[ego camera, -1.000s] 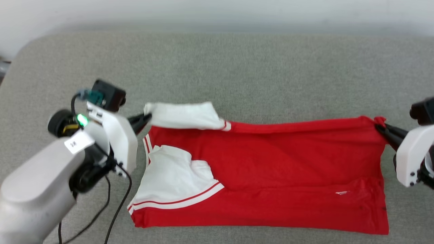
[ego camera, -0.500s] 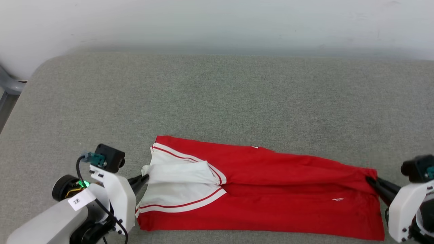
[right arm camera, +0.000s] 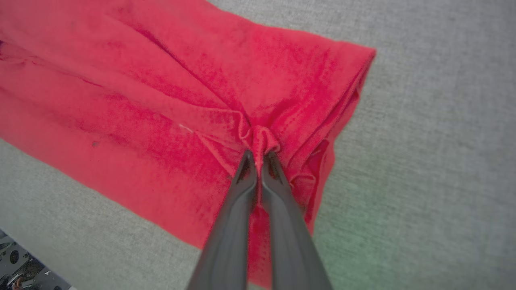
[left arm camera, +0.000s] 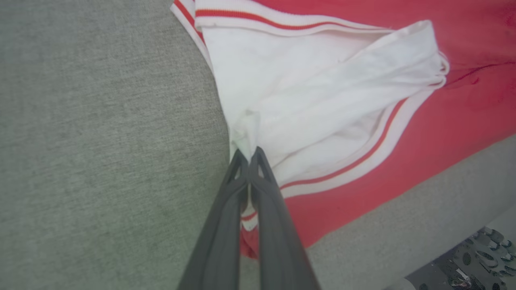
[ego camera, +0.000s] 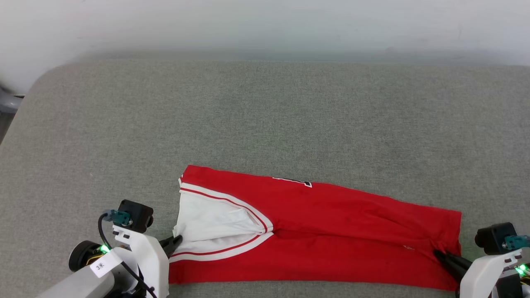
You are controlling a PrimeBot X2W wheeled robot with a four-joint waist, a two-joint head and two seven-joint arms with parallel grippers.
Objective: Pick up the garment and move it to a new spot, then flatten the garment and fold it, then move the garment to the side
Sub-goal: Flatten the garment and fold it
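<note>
The garment point(ego camera: 331, 236) is lying folded into a long red band near the front edge of the grey fabric-covered desk point(ego camera: 265, 116), with its white sleeve point(ego camera: 207, 223) and striped trim at the robot's left end. The left tool point(ego camera: 177, 240) is pinching the white sleeve cloth between fingers pressed together. The right tool point(ego camera: 437, 253) is gripping a bunched fold of red cloth near the garment's right end, its fingers closed tight on it.
</note>
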